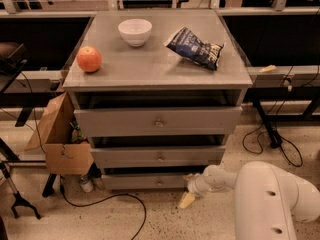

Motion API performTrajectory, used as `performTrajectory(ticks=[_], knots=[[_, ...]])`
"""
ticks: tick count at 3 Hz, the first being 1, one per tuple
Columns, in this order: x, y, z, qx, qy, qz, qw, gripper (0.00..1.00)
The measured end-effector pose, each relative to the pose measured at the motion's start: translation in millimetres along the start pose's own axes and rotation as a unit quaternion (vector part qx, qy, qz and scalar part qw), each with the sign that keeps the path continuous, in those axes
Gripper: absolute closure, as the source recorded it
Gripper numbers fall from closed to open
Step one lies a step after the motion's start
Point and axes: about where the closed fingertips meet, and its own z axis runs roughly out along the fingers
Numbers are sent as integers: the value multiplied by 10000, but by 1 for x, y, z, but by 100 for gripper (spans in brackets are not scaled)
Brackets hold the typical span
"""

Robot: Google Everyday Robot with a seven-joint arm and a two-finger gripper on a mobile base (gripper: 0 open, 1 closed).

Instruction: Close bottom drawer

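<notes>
The bottom drawer (145, 182) is the slimmest grey front at the foot of the cabinet, with a small round knob (159, 182) at its centre and a dark gap above it. My gripper (188, 194) hangs just above the floor at the drawer front's right end, close to its corner. The white arm (272, 204) reaches in from the lower right. Whether the gripper touches the front does not show.
Above are the middle drawer (160, 156) and the tall top drawer (159, 122). On the cabinet top lie an orange fruit (89, 59), a white bowl (135, 31) and a blue chip bag (196, 48). A cardboard box (57, 136) and floor cables (107, 201) sit at the left.
</notes>
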Motion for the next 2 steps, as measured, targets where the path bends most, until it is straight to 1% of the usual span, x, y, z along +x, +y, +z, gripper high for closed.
performTrajectory(ticks=[1,2], knots=[[4,18,-10,-390,-109,191,9990,0],[4,23,-9,-465,-113,188,9987,0]])
